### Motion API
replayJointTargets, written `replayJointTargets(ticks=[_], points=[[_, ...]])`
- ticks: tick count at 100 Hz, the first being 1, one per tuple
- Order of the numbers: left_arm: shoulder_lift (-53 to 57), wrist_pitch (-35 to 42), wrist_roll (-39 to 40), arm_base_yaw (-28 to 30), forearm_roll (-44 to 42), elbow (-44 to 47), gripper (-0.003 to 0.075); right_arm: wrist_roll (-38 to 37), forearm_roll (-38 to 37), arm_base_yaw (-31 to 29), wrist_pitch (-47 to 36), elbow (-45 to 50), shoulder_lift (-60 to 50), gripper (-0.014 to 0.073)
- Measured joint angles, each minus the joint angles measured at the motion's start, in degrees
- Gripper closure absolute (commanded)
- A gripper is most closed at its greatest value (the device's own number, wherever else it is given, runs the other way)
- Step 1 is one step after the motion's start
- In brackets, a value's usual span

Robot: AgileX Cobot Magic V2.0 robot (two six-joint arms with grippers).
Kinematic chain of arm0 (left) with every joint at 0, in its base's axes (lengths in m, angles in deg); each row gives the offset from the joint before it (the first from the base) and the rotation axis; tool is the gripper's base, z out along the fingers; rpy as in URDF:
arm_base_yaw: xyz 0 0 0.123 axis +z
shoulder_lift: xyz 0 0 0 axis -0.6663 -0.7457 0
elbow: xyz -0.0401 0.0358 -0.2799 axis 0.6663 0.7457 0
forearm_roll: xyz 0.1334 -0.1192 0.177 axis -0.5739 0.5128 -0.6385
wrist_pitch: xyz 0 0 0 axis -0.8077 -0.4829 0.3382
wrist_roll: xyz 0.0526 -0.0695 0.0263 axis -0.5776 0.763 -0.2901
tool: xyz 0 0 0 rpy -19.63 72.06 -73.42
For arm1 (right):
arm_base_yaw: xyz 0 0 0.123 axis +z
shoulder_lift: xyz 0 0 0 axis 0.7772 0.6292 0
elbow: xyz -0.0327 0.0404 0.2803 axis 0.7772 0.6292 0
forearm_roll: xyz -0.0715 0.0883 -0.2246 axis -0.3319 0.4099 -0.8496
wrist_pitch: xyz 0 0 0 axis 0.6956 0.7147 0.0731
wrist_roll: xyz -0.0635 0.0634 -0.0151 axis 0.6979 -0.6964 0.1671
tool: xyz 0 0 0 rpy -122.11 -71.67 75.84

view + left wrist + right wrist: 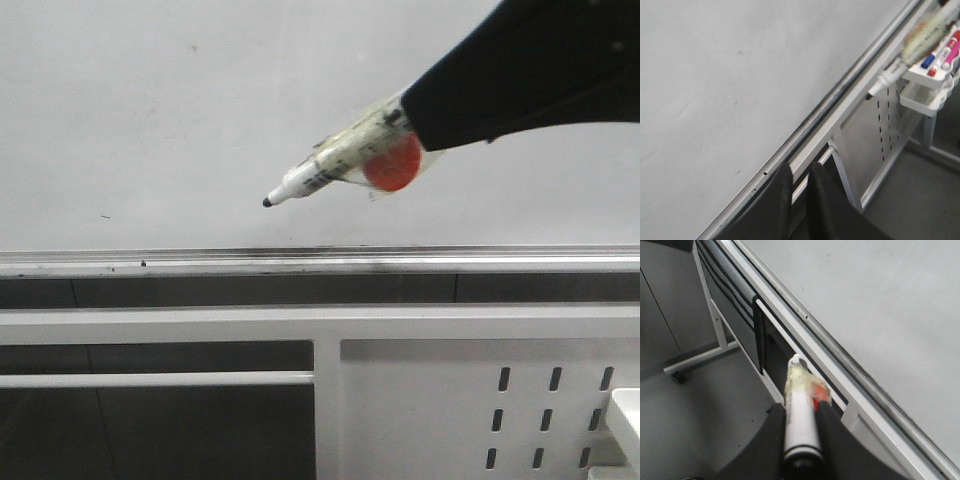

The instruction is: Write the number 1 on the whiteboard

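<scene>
Slim white tape-wrapped marker [335,168]: light, rigid (likely slippery); right fingers [807,440] pinch its rear barrel; pale grey-white whiteboard [150,110] unmarked.

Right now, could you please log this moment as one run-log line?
right gripper: holds marker, tip off whiteboard | number 1: not yet drawn | left gripper: idle, empty

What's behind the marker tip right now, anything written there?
Behind the marker in the right pincer is bare whiteboard: only small dark specks, no number 1 stroke. The arm's black sleeve covers the board's upper right part.
</scene>
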Motion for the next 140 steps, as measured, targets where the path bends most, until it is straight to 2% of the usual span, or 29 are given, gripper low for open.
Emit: replayJointTargets(ticks=[13, 31, 41, 71, 98, 140], points=[[2.75, 8.23, 5.42, 3.11, 0.10, 5.65, 0.0740, 0.00, 1.78, 0.00, -0.05, 2.69, -5.30, 0.0664], [3.73, 28.48, 8.44, 8.42, 0.35, 12.57, 0.0740, -0.15, 2.15, 0.00, -2.42, 3.30, -7.47, 0.0664], [3.73, 33.33, 8.67, 10.52, 0.35, 13.80, 0.0740, -0.15, 2.14, 0.00, -4.92, 3.30, -7.47, 0.0664], [3.73, 34.94, 8.90, 14.43, 4.28, 14.01, 0.0740, -0.15, 2.33, -1.29, -9.07, 3.30, -7.47, 0.0664], [3.73, 36.48, 8.90, 14.71, 4.88, 14.01, 0.0740, -0.15, 4.37, -6.00, -12.25, 3.30, -4.76, 0.0664], [3.73, 36.84, 8.90, 14.71, 4.88, 14.01, 0.0740, -0.15, 4.87, -6.23, -18.83, 3.30, -0.31, 0.0664]])
